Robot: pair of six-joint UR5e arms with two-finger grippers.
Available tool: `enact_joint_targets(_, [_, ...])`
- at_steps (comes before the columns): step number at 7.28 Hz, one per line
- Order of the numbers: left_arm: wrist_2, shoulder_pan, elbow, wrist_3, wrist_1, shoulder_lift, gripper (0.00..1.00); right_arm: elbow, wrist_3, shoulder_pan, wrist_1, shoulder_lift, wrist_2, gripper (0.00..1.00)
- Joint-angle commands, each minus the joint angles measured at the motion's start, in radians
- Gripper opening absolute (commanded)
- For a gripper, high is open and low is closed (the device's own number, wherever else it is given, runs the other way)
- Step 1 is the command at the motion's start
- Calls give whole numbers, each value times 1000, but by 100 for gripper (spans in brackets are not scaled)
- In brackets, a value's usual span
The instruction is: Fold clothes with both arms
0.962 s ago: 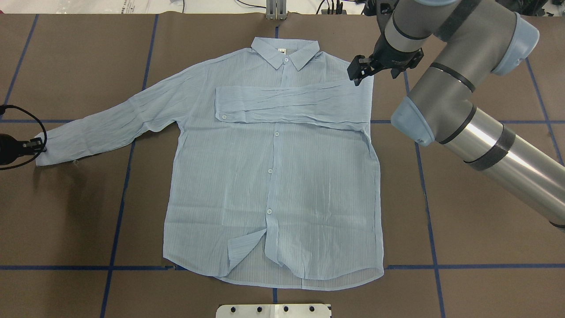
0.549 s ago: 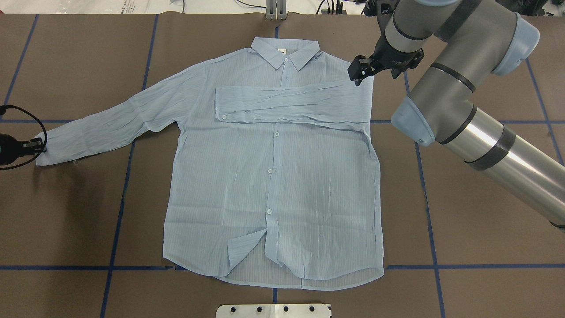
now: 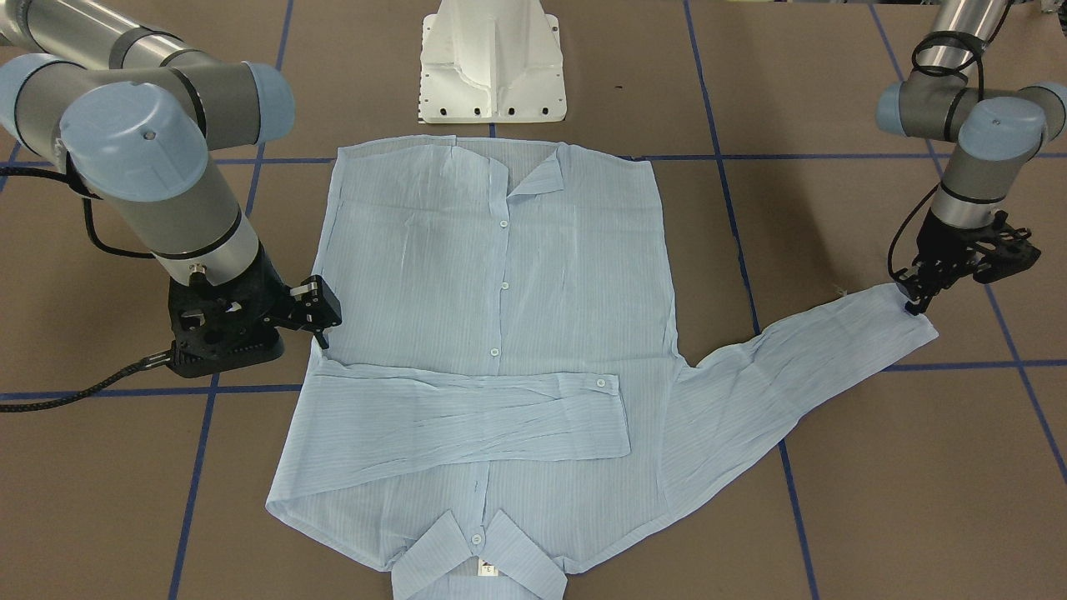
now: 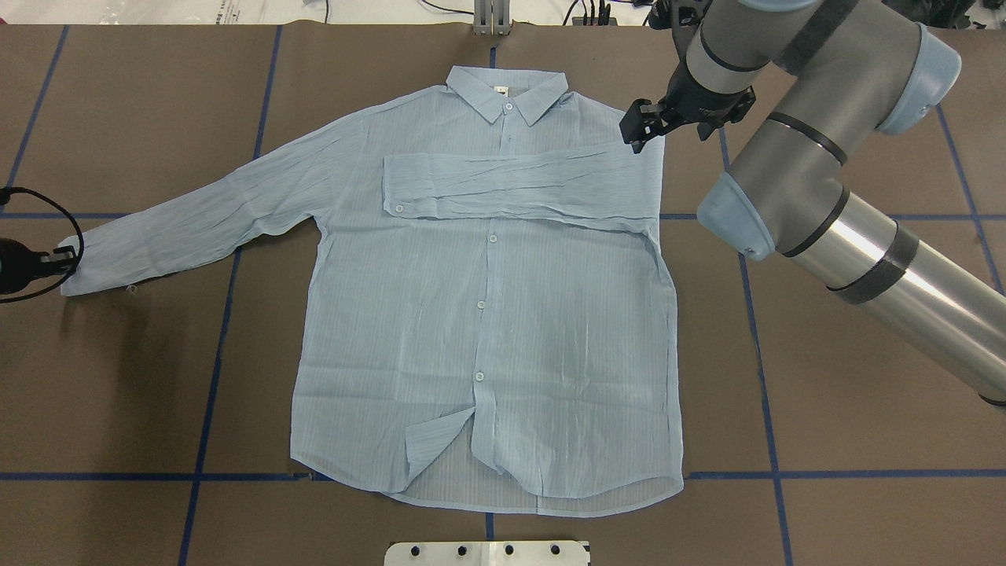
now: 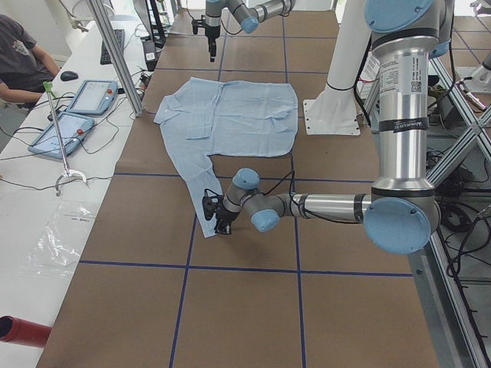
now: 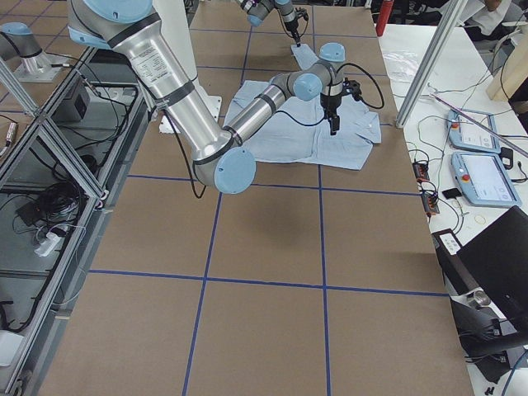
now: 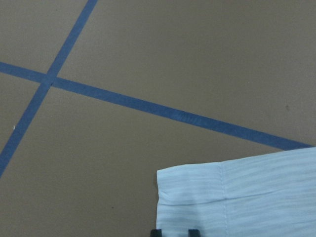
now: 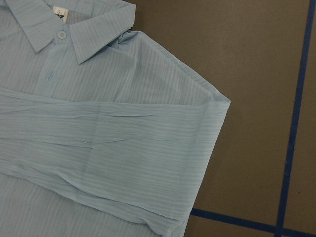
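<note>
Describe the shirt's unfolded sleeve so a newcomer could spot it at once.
A light blue shirt lies spread flat. One sleeve runs out sideways onto the brown table, its cuff at the left gripper. The other sleeve is folded across the chest.

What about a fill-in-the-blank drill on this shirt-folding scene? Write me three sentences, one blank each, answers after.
The shirt lies flat, and the sleeve on the robot's ____ side is folded across its front.
The left gripper is at the ____ of the outstretched sleeve.
The collar points ____ from the robot's base.
Missing words: right; cuff; away.
</note>
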Motion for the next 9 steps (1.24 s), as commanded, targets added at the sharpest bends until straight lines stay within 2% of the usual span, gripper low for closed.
enact_joint_targets(1, [0, 0, -9, 0, 0, 0, 0, 0, -2, 0, 2, -5, 1, 100])
enact_joint_targets(2, [-3, 0, -30, 2, 6, 0, 0, 2, -2, 2, 2, -5, 1, 100])
enact_joint_targets(3, [-6, -6, -129, 3, 117, -2, 0, 9, -2, 2, 0, -10, 3, 100])
enact_joint_targets(4, [-8, -8, -270, 3, 294, -32, 0, 46, -4, 3, -2, -39, 13, 100])
enact_joint_targets(5, [-11, -9, -361, -5, 474, -123, 0, 70, -4, 18, -12, -66, 26, 100])
enact_joint_targets(6, [-12, -11, -370, -27, 617, -272, 0, 98, -7, 29, -12, -109, 29, 100])
enact_joint_targets(7, [-37, -6, -341, -76, 708, -420, 0, 129, -13, 37, -11, -154, 30, 100])
enact_joint_targets(9, [-64, 0, -203, -165, 772, -666, 0, 166, -54, 60, -6, -234, 52, 100])
